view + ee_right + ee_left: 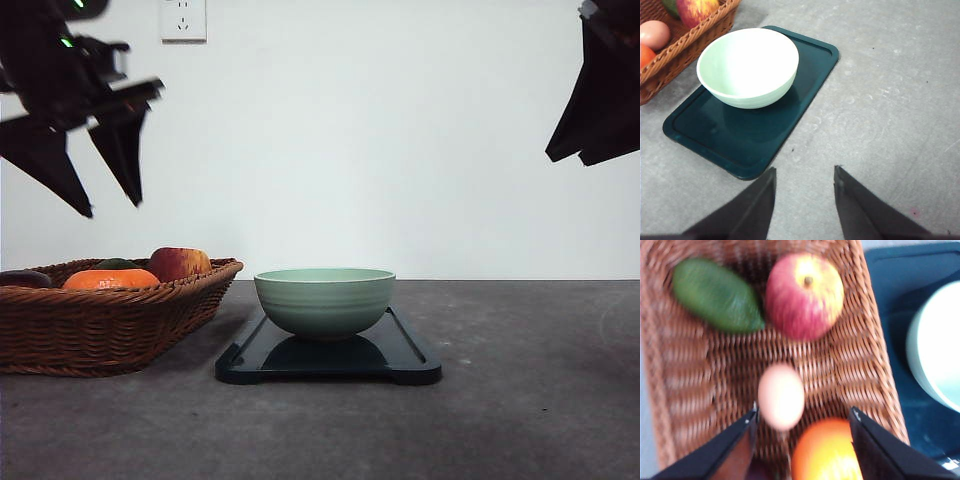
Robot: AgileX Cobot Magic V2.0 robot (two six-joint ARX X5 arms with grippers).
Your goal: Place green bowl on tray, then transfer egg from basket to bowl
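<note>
Pale sage-green ceramic bowl sits on the glossy black rectangular tray
Left gripper hangs spread wide and empty above the pinkish egg in the brown woven wicker basket; right gripper open, empty, raised over the grey table

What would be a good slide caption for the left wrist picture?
Open left gripper above the basket, egg between its fingers; apple beyond.

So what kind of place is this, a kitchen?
Probably a robot test bench, not a kitchen: a bare grey tabletop, a plain white wall with one power socket, and props laid out, a fruit basket and a green bowl.
</note>
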